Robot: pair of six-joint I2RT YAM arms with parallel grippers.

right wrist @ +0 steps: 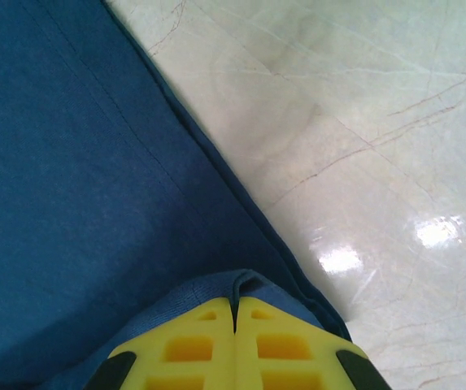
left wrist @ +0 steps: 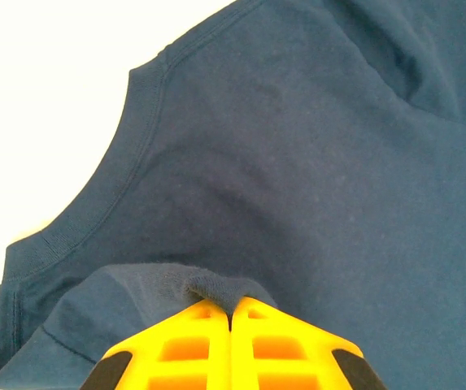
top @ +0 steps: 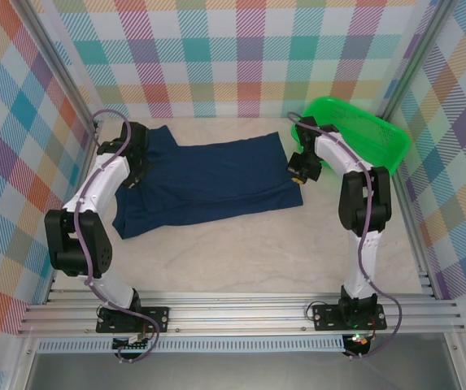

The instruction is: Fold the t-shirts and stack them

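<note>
Left wrist: left gripper (left wrist: 231,315) clenches a thin t-shirt (left wrist: 314,179) fold; right gripper (right wrist: 234,307) likewise at the hem; uneven pulling could slip either pinch.

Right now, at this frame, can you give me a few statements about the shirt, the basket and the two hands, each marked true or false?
1. The left hand is shut on a pinch of the t-shirt near its collar. True.
2. The right hand hangs open over bare table. False: it is shut on the t-shirt's edge, with the table just beside it.
3. The t-shirt lies inside the green basket. False: it lies spread on the table, left of the green basket.
4. The green basket stands at the far right corner of the table. True.
</note>
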